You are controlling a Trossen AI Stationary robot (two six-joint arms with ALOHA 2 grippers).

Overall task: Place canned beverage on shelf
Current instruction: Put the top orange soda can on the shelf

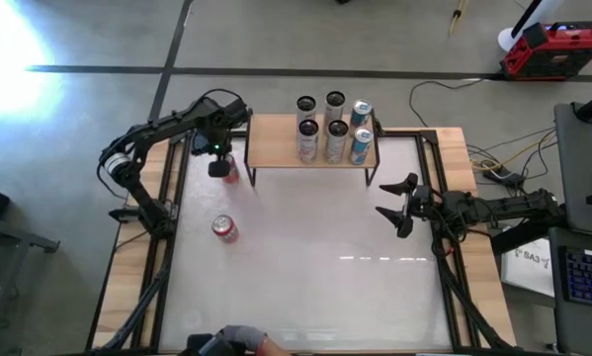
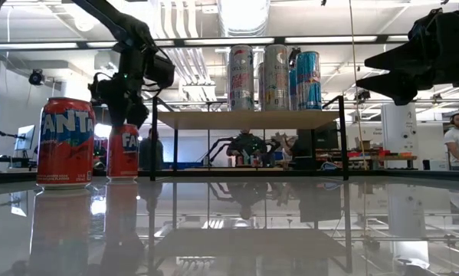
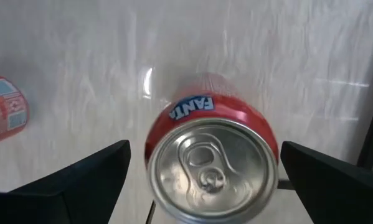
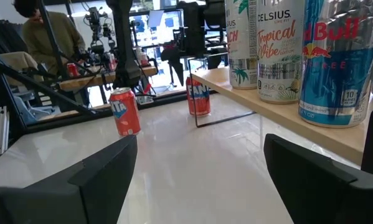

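A red Fanta can (image 3: 211,162) stands upright on the white table just left of the shelf (image 1: 276,143); it also shows in the low view (image 2: 123,152). My left gripper (image 3: 205,149) hovers right above it, pointing down and open, with a finger on either side of the can top and a gap on both sides. A second red Fanta can (image 1: 224,229) stands nearer the table's near edge. My right gripper (image 1: 386,201) is open and empty, raised right of the shelf and pointing left.
The tan shelf top carries several tall cans (image 1: 333,129) on its right half; its left half is bare. Its thin black legs (image 2: 152,138) stand beside the far Fanta can. A person's hand (image 1: 241,341) shows at the table's near edge. People stand in the room behind.
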